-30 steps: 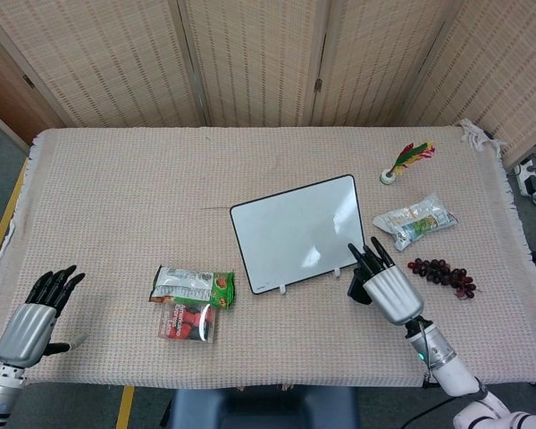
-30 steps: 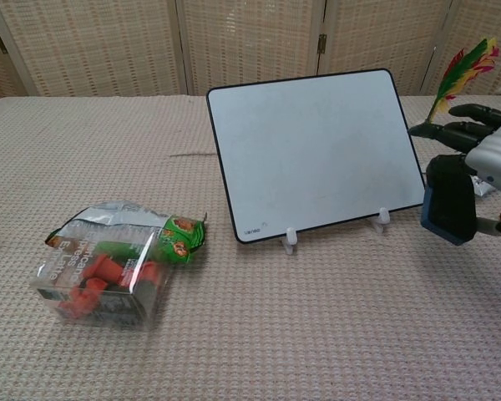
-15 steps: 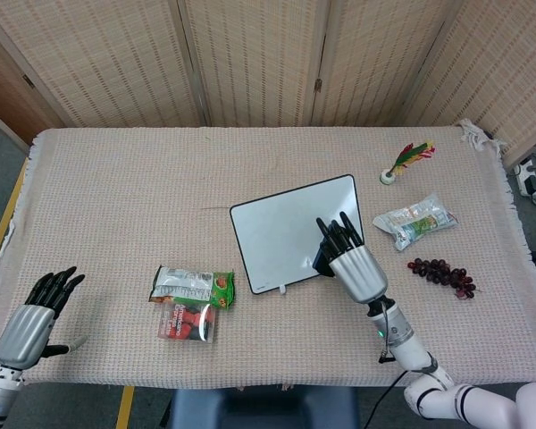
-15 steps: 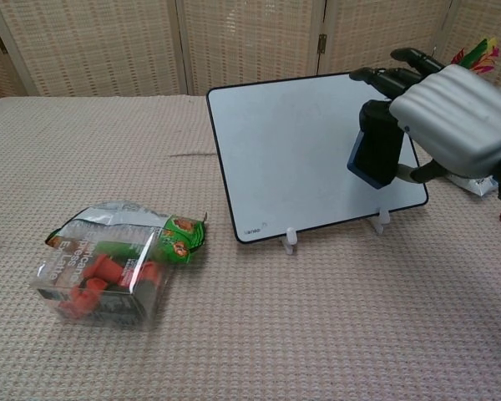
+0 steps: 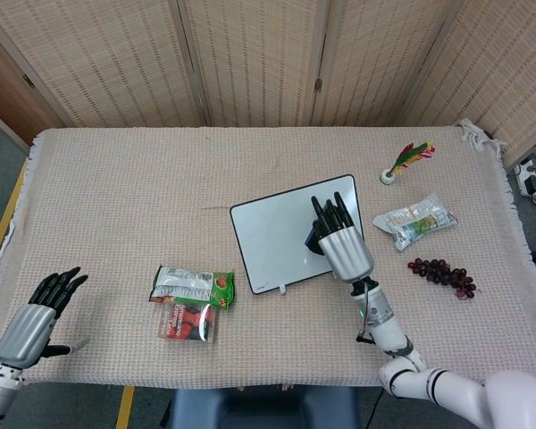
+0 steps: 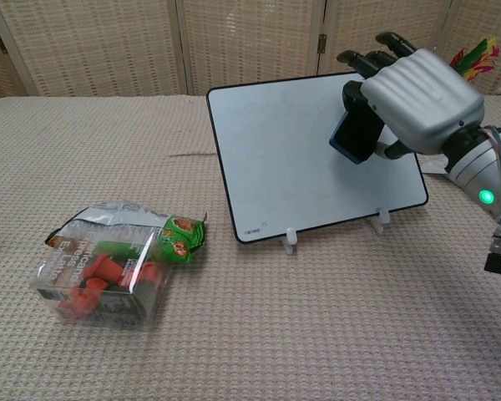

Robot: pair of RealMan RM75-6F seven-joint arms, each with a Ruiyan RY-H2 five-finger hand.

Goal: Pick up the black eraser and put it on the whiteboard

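The whiteboard (image 5: 272,232) (image 6: 284,150) stands tilted on small white feet in the middle of the table. My right hand (image 5: 341,239) (image 6: 413,96) hovers over its right half, gripping the black eraser (image 6: 355,129) (image 5: 314,238) with its blue base towards the board. Whether the eraser touches the board's face I cannot tell. My left hand (image 5: 36,313) rests open near the table's front left corner, fingers spread, holding nothing; only the head view shows it.
A snack bag (image 5: 193,286) (image 6: 129,230) and a clear box of red items (image 5: 188,322) (image 6: 96,280) lie left of the board. To the right are a feathered shuttlecock (image 5: 406,161), a wrapped packet (image 5: 415,220) and grapes (image 5: 442,273).
My right hand has carried the eraser from the table right of the board leftwards and up, over the board's right half. The left hand has stayed put.
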